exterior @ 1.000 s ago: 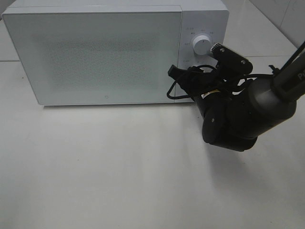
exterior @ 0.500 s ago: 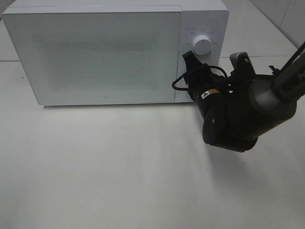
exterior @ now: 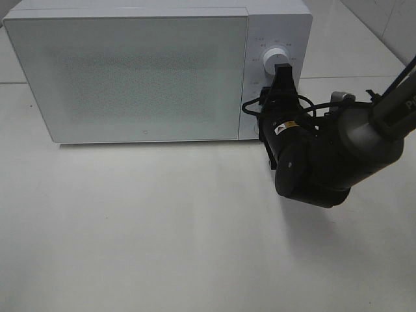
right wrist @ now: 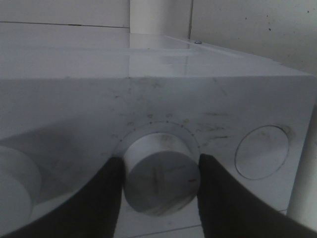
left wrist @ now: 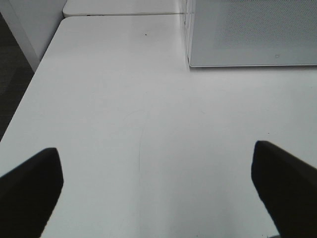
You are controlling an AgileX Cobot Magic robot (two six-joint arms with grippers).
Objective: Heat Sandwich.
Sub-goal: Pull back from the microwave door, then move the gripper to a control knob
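Left to right. The left gripper (left wrist: 156, 168) hangs over bare white worktop (exterior: 162, 227), its dark jaws spread wide apart with nothing between them; a corner of the white microwave (exterior: 130, 78) shows at the far edge of the left wrist view.

Centre: the microwave stands at the back of the worktop, its frosted door (exterior: 78, 39) shut flush against the body. The sandwich cannot be made out in any view – the door panel is not see-through.

Right: the control panel (exterior: 289, 26) carries an upper dial (exterior: 272, 60), which stands free and uncovered. Just beneath it the right gripper (right wrist: 159, 171) is pressed up to the panel, with the bulky black right arm (exterior: 325, 162) reaching in from the right edge. In the right wrist view its jaws are clamped on the lower dial (right wrist: 161, 181) – one dark finger (right wrist: 106, 198) lies against each side of the white cylinder. A flat round button (right wrist: 261, 151) sits beside that dial, on the side away from the upper dial, untouched.
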